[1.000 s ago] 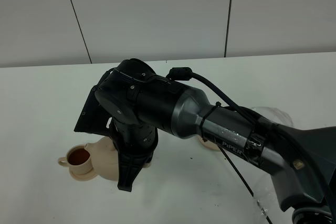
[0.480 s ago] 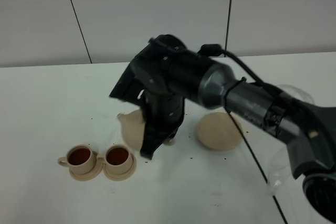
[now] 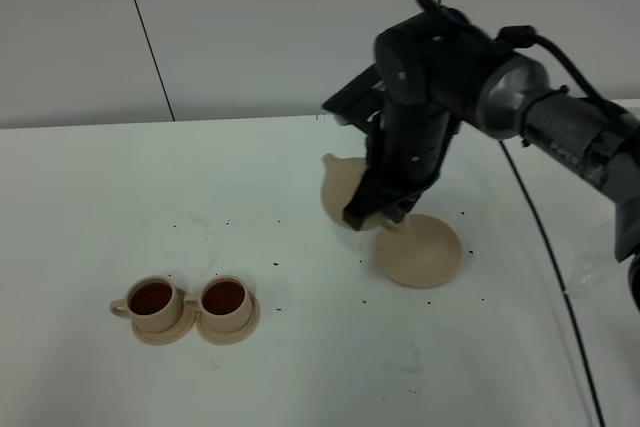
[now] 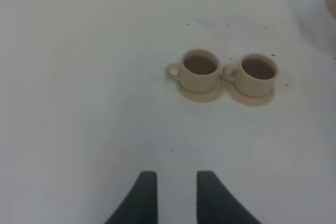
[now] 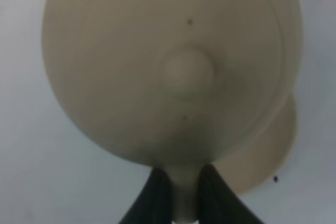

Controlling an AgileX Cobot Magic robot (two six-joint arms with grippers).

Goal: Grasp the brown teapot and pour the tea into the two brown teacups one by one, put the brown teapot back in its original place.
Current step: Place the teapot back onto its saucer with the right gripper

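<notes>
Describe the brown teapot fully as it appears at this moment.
The brown teapot is a round, squat, matte tan-beige vessel, ceramic by its look, with a short spout pointing left in the high view and a small lid knob. The right gripper is shut on its handle and holds it in the air, roughly level, beside and partly over the flat round saucer. The arm hides much of its body from the high camera. Nothing else touches it.

We counted one brown teapot (image 3: 340,192), two brown teacups (image 3: 153,300) (image 3: 225,299) each on its own small saucer (image 3: 160,329) (image 3: 231,331), one wider saucer disc (image 3: 420,252), and two grippers (image 3: 372,215) (image 4: 171,195).
</notes>
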